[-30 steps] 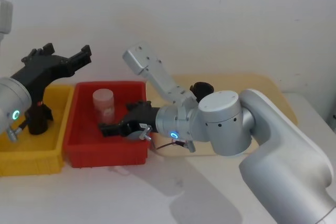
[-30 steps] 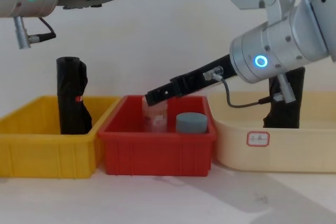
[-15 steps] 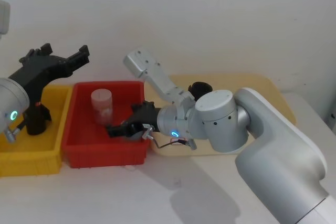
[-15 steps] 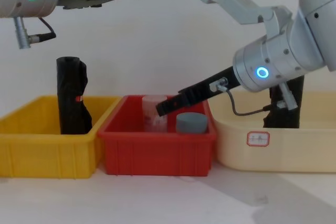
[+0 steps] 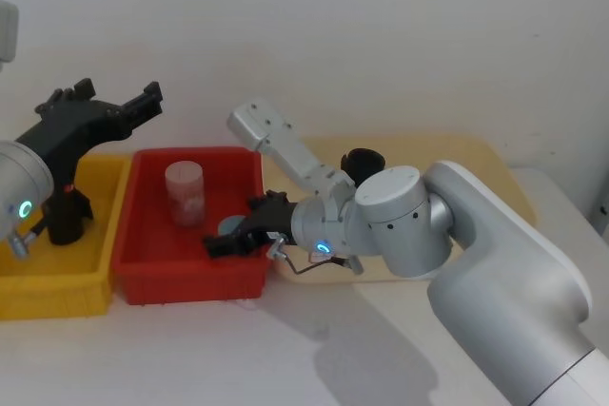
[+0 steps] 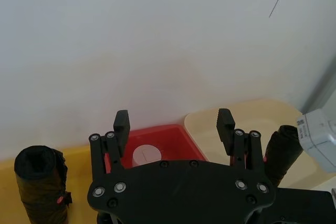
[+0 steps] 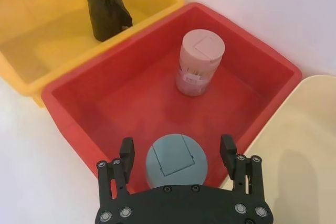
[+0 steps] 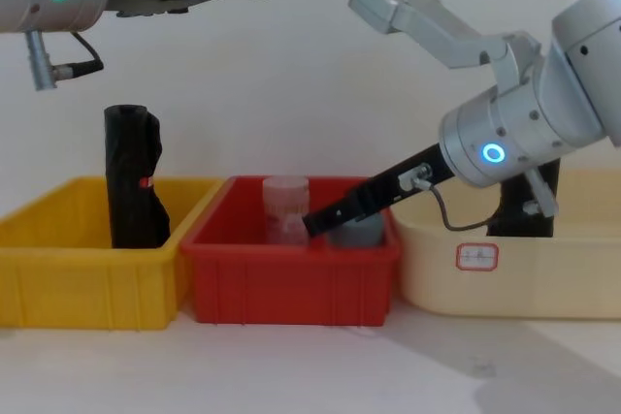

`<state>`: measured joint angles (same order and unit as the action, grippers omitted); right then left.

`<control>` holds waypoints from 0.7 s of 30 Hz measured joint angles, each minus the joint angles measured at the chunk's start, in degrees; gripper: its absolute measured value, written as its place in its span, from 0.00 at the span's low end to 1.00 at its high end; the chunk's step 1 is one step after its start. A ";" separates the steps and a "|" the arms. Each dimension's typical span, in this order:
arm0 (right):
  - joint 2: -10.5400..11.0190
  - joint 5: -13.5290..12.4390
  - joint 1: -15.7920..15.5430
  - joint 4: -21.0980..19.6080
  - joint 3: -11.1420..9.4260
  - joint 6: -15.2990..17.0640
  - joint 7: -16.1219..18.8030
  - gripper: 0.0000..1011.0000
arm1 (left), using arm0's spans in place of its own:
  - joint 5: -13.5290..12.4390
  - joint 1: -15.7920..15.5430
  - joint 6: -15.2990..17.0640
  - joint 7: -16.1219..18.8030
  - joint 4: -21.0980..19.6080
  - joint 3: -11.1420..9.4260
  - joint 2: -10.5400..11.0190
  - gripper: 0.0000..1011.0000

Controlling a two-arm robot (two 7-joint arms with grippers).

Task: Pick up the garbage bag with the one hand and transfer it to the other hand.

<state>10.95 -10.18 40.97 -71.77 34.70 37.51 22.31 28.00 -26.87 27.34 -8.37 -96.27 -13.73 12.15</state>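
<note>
Right gripper [image 7: 177,153]: jaws spread wide, nothing held; it is poised low in the red bin [image 7: 94,85], fingers either side of the blue-grey canister [image 7: 173,161].
Left gripper [image 6: 174,125]: jaws wide apart and empty, held high over the yellow bin [image 5: 52,282].
Garbage bag [image 8: 133,176]: a black roll with a red band is seen upright in the yellow bin, well apart from both grippers; a second black roll [image 8: 529,196] is seen standing in the cream tray [image 8: 505,283], partly hidden behind the right arm.
Step in hand: judged as a reach with no bag gripped yet.
Done well: a roll should be straddled squarely and closed on mid-body, so it stays upright for the handover.
In the way: the blue-grey canister and the pink canister [image 7: 199,61] crowd the red bin; bin walls could be clipped.
</note>
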 joint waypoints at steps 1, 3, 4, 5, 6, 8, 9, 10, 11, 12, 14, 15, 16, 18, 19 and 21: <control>0.02 0.11 0.03 0.07 0.03 0.00 0.03 0.99 | 0.00 0.00 0.00 0.00 0.00 0.00 0.00 0.99; 0.13 0.39 0.11 0.24 0.15 0.00 0.11 0.99 | 0.00 0.00 0.00 0.00 0.00 0.00 0.00 0.99; 0.17 0.50 0.12 0.31 0.21 0.00 0.14 0.99 | 0.00 0.00 0.00 0.00 0.00 0.00 0.00 0.99; 0.19 0.58 0.13 0.36 0.25 -0.01 0.16 0.99 | 0.00 0.00 0.00 0.00 0.00 0.00 0.00 0.99; 0.26 0.80 0.16 0.47 0.33 -0.03 0.19 0.99 | -0.01 0.00 0.00 0.00 0.00 0.00 0.00 0.99; 0.33 0.99 0.18 0.56 0.42 -0.05 0.21 0.99 | 0.00 0.00 0.00 0.00 0.00 0.00 0.00 0.99; 0.37 1.20 0.19 0.63 0.50 -0.09 0.25 0.99 | 0.00 0.00 0.00 0.00 0.00 0.00 0.00 0.99; 0.40 1.28 0.20 0.66 0.53 -0.11 0.27 0.99 | 0.00 -0.01 0.00 0.00 0.00 0.00 0.00 0.99; 0.44 1.37 0.21 0.68 0.57 -0.13 0.29 0.99 | 0.00 0.00 0.00 0.00 0.00 0.00 0.00 0.99; 0.51 1.52 0.21 0.70 0.63 -0.18 0.34 0.99 | 0.00 0.00 0.00 0.00 0.00 0.00 0.00 0.99; 0.56 1.67 0.21 0.71 0.68 -0.25 0.42 0.99 | 0.00 -0.01 0.00 0.00 0.00 0.00 0.00 0.99; 0.64 1.80 0.21 0.71 0.72 -0.30 0.54 0.99 | 0.00 0.00 0.00 0.00 0.00 0.00 0.00 0.99; 0.68 1.86 0.21 0.71 0.74 -0.36 0.65 0.99 | 0.00 0.00 0.00 0.00 0.00 0.00 0.00 0.99; 0.80 1.99 0.18 0.70 0.80 -0.49 0.83 0.99 | 0.00 -0.01 0.00 0.00 0.00 0.00 0.00 0.99; 0.83 2.03 0.16 0.70 0.81 -0.51 0.88 0.98 | 0.00 0.00 0.00 0.00 0.00 0.00 0.00 0.99; 0.90 2.13 0.12 0.67 0.85 -0.59 1.07 0.95 | 0.00 0.00 0.00 0.00 0.00 0.00 0.00 0.99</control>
<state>11.85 -8.05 41.09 -71.10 35.55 36.92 23.38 28.00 -26.87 27.33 -8.37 -96.27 -13.73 12.15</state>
